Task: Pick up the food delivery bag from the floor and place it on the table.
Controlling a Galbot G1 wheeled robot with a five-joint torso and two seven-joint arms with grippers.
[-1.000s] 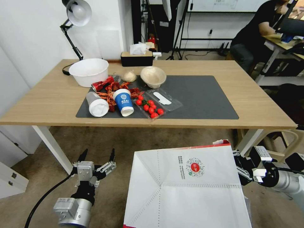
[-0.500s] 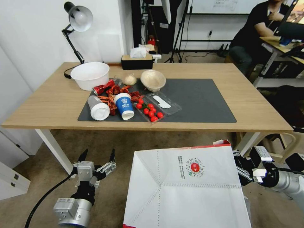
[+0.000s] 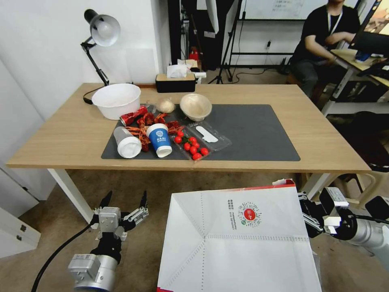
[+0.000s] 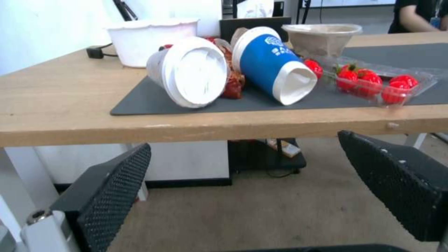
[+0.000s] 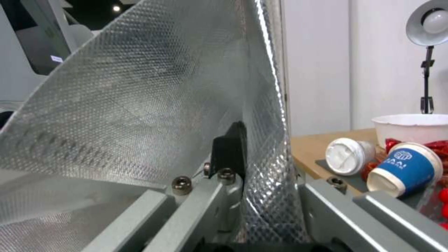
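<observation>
The food delivery bag [image 3: 239, 239], white with a red edge and a small round red logo, hangs above the floor [image 3: 154, 182] in front of the table [image 3: 69, 134] and below its top. My right gripper [image 3: 310, 219] is shut on the bag's right edge. In the right wrist view one black finger [image 5: 231, 147] presses the bag's silver foil lining [image 5: 154, 94]. My left gripper [image 3: 123, 200] is open at the lower left, apart from the bag. In the left wrist view its black pads [image 4: 117, 189] stand wide apart below the table edge [image 4: 224, 127].
The left half of the dark grey mat [image 3: 259, 129] holds a blue cup [image 3: 160, 140], a white lidded cup [image 3: 126, 142], crayfish, a tomato box [image 3: 192, 144] and a paper bowl [image 3: 195, 106]. A white bowl [image 3: 116, 99], a tissue box [image 3: 175, 81] and a lamp [image 3: 101, 30] stand behind. A white table leg [image 3: 71, 192] is near my left gripper.
The head view has shifted: the table now sits lower in the picture. The bag and both grippers keep the same places in the view.
</observation>
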